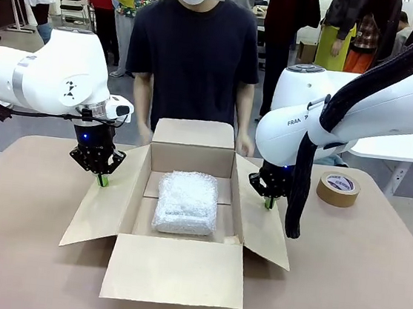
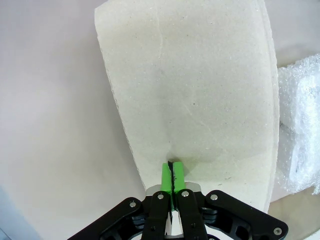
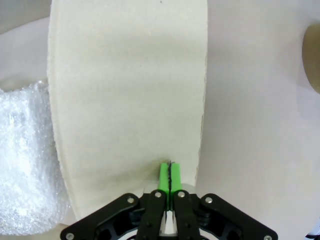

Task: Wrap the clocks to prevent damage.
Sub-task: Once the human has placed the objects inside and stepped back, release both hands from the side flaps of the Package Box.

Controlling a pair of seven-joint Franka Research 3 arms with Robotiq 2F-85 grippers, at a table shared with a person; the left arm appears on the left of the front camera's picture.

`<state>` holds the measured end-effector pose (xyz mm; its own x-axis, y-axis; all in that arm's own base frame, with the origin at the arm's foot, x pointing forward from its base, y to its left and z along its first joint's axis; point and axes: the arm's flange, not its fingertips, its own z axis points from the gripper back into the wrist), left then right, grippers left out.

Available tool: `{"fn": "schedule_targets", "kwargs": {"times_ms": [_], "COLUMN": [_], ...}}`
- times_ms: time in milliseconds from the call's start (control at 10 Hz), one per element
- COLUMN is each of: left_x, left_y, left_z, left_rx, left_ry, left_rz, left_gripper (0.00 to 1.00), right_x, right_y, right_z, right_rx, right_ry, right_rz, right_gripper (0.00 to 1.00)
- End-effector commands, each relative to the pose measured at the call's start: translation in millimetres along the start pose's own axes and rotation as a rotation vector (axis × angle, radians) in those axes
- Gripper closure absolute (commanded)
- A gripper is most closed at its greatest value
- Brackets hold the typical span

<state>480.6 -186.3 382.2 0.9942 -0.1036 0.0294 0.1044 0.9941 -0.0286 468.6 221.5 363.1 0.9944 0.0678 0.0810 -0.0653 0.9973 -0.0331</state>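
Observation:
An open cardboard box (image 1: 178,271) sits mid-table with a bubble-wrapped bundle (image 1: 186,203) lying inside; no clock face shows through the wrap, so the clocks are hidden. My left gripper (image 1: 102,181) is shut, its green tips resting on the box's left flap (image 1: 103,210). In the left wrist view the shut gripper (image 2: 172,172) meets the flap (image 2: 200,90), with the bundle (image 2: 300,125) at the right edge. My right gripper (image 1: 269,203) is shut too, tips on the right flap (image 1: 262,220). The right wrist view shows that gripper (image 3: 170,175) on the flap (image 3: 130,90), and the bundle (image 3: 25,160) on the left.
A roll of brown tape (image 1: 337,189) lies on the table right of the box, at the right edge (image 3: 312,60) of the right wrist view. A person (image 1: 195,56) in a dark shirt stands behind the box, hands near its rear flap. Bare tabletop surrounds the box.

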Motion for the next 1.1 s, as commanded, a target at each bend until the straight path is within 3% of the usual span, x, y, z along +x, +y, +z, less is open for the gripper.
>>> {"fn": "schedule_targets", "kwargs": {"times_ms": [0,400,500,600,800,1000], "left_x": [0,0,-4,-11,-21,-47], "left_y": [0,0,3,5,18,25], "left_z": [0,0,32,66,138,179], "left_rx": [0.0,0.0,-0.074,-0.08,-0.081,0.013], "left_ry": [-0.001,0.0,0.002,-0.015,-0.011,-0.01], "left_rz": [0.0,0.0,-0.267,-0.427,-0.633,-0.747], "left_gripper": [1.0,1.0,1.0,1.0,1.0,1.0], "right_x": [-1,0,-3,-8,-21,-53], "right_y": [1,0,-8,-17,-24,-25], "right_z": [-2,0,24,55,125,172], "right_rx": [-0.001,0.0,-0.026,-0.025,-0.082,-0.182], "right_ry": [0.003,0.0,-0.082,-0.15,-0.199,-0.144], "right_rz": [-0.002,0.0,0.178,0.306,0.459,0.664], "right_gripper": [0.99,0.99,0.99,0.99,0.99,0.99]}}
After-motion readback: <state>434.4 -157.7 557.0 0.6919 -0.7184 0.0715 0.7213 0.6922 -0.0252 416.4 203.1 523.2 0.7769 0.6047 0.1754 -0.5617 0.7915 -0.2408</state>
